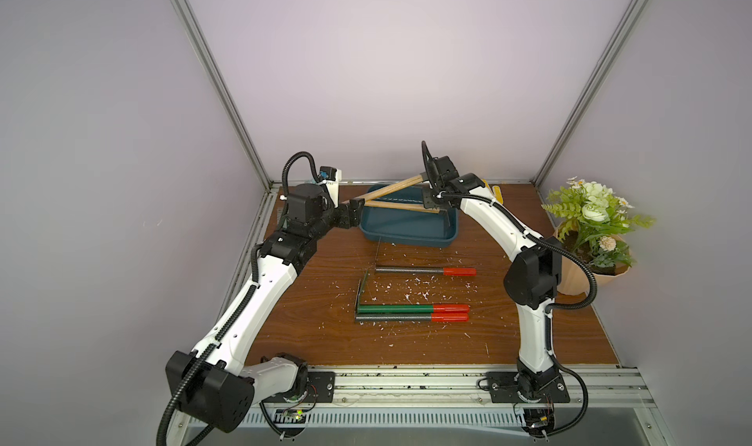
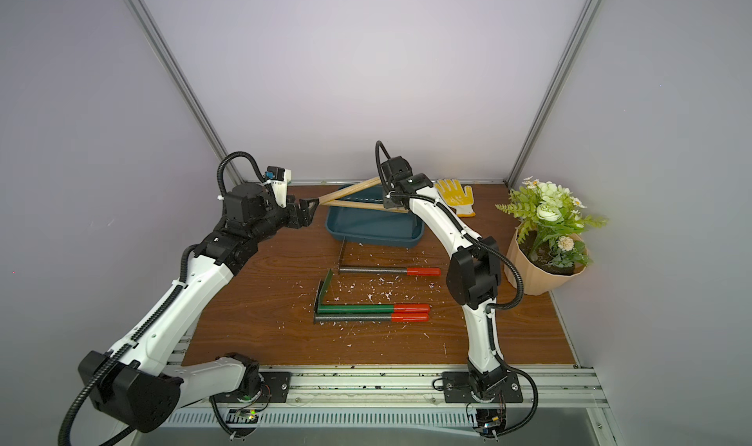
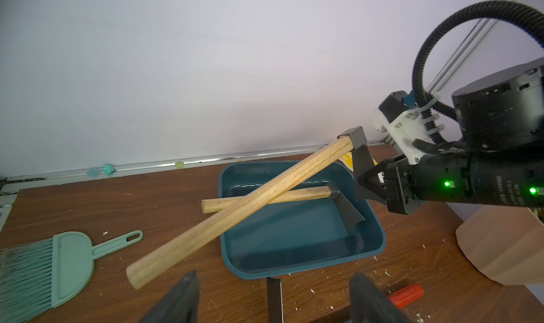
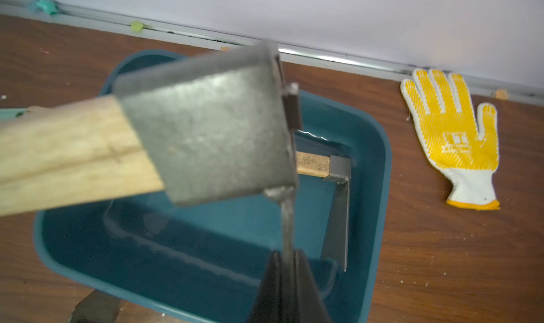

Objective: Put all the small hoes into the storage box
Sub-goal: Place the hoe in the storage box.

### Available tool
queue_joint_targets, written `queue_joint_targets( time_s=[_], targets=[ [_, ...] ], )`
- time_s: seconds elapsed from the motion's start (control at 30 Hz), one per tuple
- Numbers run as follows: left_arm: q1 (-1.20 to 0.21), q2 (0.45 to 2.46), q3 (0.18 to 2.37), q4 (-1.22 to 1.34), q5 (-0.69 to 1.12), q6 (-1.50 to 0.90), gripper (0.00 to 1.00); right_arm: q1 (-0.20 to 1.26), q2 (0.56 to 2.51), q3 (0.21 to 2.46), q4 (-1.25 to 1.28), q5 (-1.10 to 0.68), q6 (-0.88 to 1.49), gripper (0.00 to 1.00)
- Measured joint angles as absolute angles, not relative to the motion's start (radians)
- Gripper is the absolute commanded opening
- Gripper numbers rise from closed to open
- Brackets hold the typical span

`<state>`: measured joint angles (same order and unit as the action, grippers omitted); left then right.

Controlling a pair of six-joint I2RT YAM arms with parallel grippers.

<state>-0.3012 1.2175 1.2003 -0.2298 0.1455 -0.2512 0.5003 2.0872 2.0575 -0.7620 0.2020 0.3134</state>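
Now, the small hoe (image 1: 386,189) hangs in the air above the storage box (image 1: 407,242), not yet in it. The right gripper (image 4: 286,255) has its fingers clenched on the thin edge of the metal blade, and the wooden handle runs out over the box's far corner toward the left arm. The handle's free end pokes past the short rim on that side, just beside the left gripper (image 3: 274,277), whose fingers (image 3: 179,301) stand spread apart and grasp nothing. In the left wrist view the end sits outside the gap, apart from both fingers.

A second hoe (image 3: 265,199) already lies in the box. Its blade is inside by the wall on the right arm's side, and its handle end reaches over the opposite rim. The held handle crosses above it. The part of the box floor nearer the robot is bare.

On the wooden table (image 1: 309,301), a grey tool with a red grip (image 1: 423,270) lies near the box's front wall, its thin head pointing at that wall. Two more red-gripped tools (image 1: 411,313) lie side by side nearer the robot. A yellow glove (image 2: 453,196) lies by the back edge — just beyond the right arm. A brush and dustpan (image 3: 70,265) lie on the left arm's side of the box, apart from it — bare wood shows between.
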Motion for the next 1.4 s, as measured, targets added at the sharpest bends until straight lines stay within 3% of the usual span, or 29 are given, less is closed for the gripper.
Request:
queue_joint_targets(
  time_s=[0.23,0.6,1.07,1.4],
  targets=[
    [-0.298,1.211,1.187,-0.234,0.124,-0.254,0.80,0.464,2.087,1.913,-0.727,0.141,0.431,0.00],
    [-0.294,1.208,1.183,-0.235,0.125,-0.263,0.79,0.412,2.119,1.909,-0.742,0.083,0.487,0.00],
    [-0.286,1.248,1.183,-0.236,0.135,-0.266,0.79,0.337,2.348,2.235,-0.985,-0.039,0.449,0.00],
    [-0.260,1.291,1.184,-0.243,0.159,-0.266,0.78,0.313,2.400,2.292,-1.075,-0.087,0.434,0.00]
  ],
)
